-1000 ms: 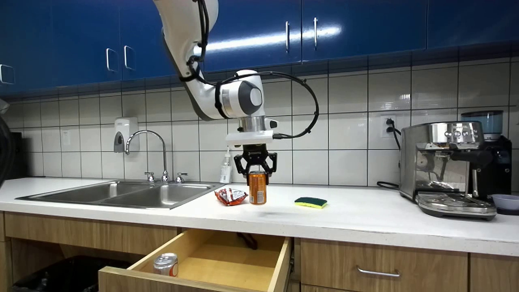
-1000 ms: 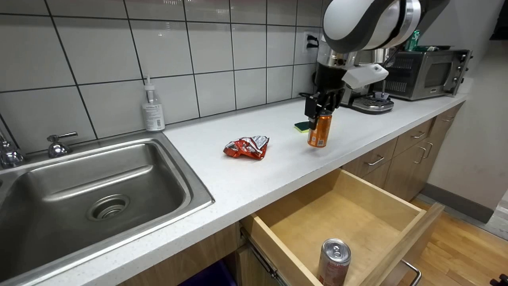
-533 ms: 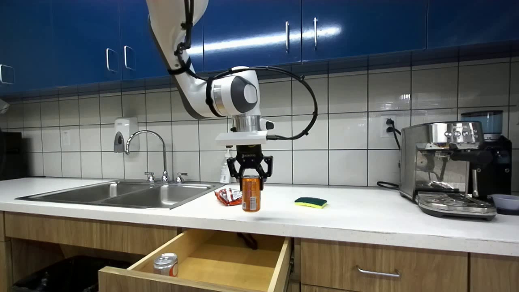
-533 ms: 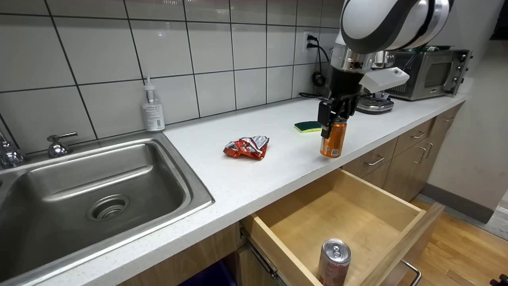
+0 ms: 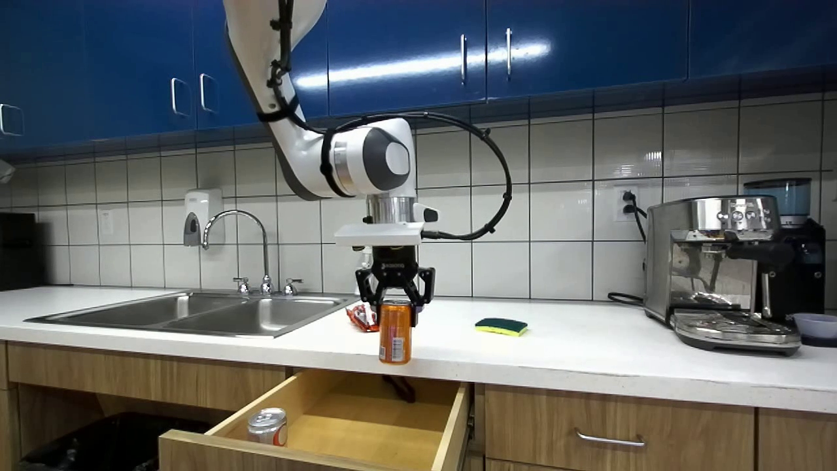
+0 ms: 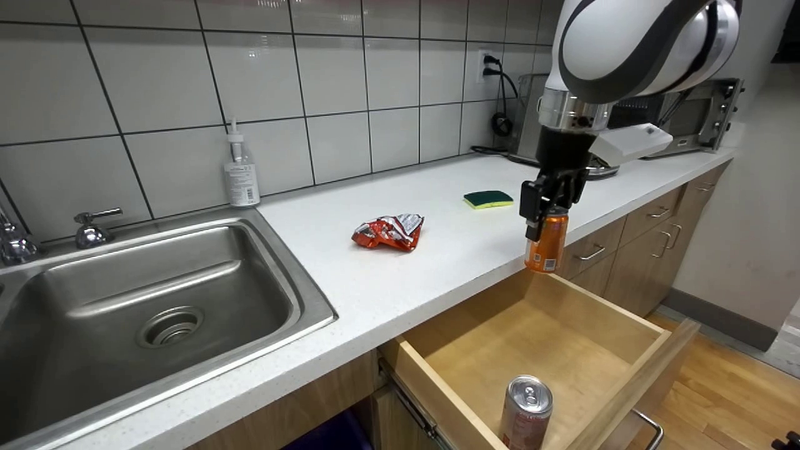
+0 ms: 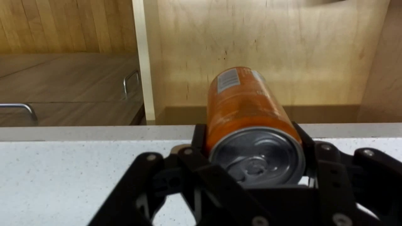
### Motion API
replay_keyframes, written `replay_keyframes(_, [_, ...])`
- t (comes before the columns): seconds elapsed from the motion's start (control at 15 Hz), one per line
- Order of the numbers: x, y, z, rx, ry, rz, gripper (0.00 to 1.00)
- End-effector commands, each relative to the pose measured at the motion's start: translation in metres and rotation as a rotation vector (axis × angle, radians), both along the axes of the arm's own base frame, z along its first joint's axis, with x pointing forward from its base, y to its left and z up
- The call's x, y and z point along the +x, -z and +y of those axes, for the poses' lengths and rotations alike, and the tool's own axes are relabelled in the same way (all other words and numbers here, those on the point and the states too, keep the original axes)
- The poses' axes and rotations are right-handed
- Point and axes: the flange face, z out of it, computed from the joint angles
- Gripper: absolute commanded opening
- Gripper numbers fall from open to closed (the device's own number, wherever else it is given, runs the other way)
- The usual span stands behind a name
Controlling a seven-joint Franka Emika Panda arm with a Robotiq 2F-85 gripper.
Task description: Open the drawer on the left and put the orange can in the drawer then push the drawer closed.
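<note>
Gripping orange can (image 5: 395,337) upright in gripper (image 5: 395,318), with jaws parted just can-wide. Over last second, carried toward seven o'clock in an exterior view, to one o'clock of opened drawer (image 5: 366,426). Not inside yet, but probably nearing drop-off; lower next, clear of silver-topped can (image 5: 267,424) at nine o'clock.
</note>
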Motion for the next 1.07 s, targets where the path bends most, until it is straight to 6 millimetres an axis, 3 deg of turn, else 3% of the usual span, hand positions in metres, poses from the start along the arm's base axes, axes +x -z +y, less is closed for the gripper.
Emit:
replay_keyframes(0.0, [-0.020,-0.004,0.003,-0.019,0.018,0.009,0.39])
replay_keyframes(1.0, [-0.054,0.063,0.022,-0.058,-0.001,-0.079,0.39])
